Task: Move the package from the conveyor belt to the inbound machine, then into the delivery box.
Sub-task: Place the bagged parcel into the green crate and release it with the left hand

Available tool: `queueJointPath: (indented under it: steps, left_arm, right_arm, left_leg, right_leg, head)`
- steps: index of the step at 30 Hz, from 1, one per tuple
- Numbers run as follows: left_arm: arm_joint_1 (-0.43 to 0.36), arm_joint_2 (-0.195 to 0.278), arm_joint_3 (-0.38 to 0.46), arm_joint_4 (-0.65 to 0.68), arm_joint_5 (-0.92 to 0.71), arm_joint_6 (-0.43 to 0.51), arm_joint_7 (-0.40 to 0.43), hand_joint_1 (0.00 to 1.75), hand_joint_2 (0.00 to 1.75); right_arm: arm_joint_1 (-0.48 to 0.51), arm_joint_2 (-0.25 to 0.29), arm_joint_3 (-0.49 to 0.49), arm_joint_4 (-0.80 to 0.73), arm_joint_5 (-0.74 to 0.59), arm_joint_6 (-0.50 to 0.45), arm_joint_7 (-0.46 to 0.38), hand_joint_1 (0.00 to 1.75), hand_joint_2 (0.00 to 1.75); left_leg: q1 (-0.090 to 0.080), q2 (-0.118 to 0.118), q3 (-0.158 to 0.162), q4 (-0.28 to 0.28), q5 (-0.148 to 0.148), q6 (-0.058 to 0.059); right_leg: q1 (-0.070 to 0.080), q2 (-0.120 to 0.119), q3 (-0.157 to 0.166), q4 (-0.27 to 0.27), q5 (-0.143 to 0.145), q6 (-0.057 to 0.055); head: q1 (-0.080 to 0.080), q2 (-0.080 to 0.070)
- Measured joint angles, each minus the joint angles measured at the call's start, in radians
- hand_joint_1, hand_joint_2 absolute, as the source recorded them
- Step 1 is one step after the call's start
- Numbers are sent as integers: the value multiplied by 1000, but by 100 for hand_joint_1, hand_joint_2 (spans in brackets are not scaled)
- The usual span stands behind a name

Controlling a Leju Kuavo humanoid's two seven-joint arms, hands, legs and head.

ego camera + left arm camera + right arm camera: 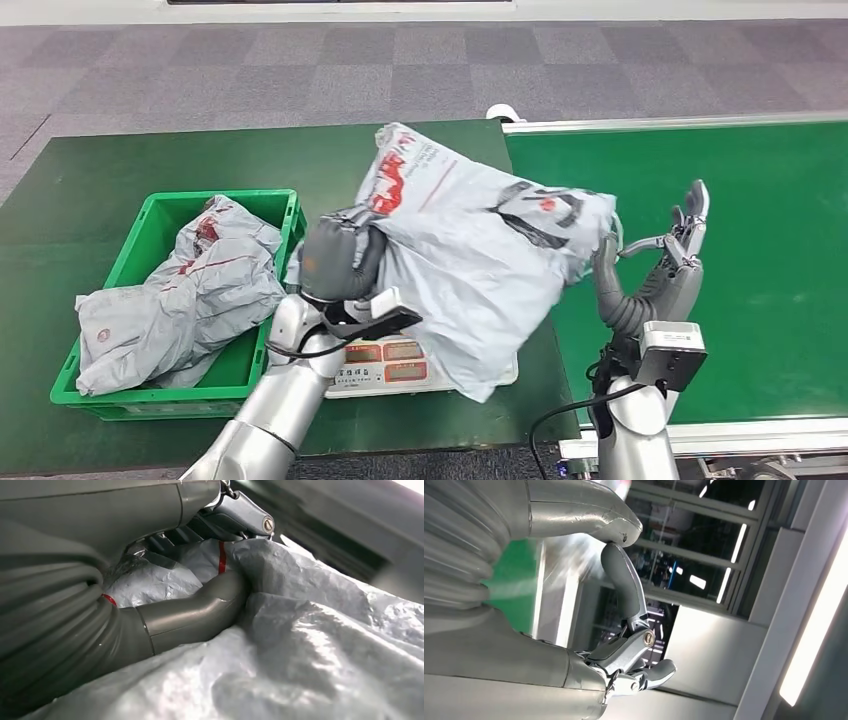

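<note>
left hand [340, 262] grips the grey package [480, 250], thumb [200, 611] pressed into it; right hand [665, 255] has its fingers apart at the package's right edge. package runs upper left to lower right.

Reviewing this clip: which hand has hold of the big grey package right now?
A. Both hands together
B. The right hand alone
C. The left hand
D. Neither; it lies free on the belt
C. The left hand grips the package at its edge over the scale-like machine, its thumb pressed into the plastic in the left wrist view, while the right hand is held apart with fingers spread, holding nothing.
</note>
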Motion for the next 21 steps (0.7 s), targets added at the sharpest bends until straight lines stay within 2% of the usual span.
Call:
queueJointPath:
  steps: [6,10,14,17,21]
  left_arm:
    - [18,3,297,-160,-83,0,-22,175,175]
    - [26,23,499,-223,-43,0,-23,175,175]
    - [53,41,650,-266,-87,0,7,175,175]
    - [83,49,702,-291,-205,0,151,175,175]
    - [154,83,655,-310,-273,-9,420,175,175]
  right_arm:
    - [11,-10,0,0,-25,-23,0,0,175]
    - [27,-26,0,-10,-40,-39,0,0,175]
    - [41,-38,0,-24,-46,-44,0,0,175]
    - [49,-39,0,-38,-35,-36,0,0,175]
    - [56,-39,-2,-53,-16,-9,0,0,175]
  left_leg:
    - [0,0,0,0,1,-1]
    - [0,0,0,0,1,-1]
    - [0,0,0,0,1,-1]
    - [0,0,1,0,0,-1]
    - [0,0,1,0,-1,-1]
  right_leg:
    - [0,0,0,1,0,0]
    - [0,0,0,1,-1,-1]
    - [0,0,0,1,-2,-2]
    - [-1,0,0,1,-2,-2]
    - [0,0,0,1,-2,-3]
  head:
    - [0,0]
    - [0,0]
    - [0,0]
    - [0,0]
    - [0,0]
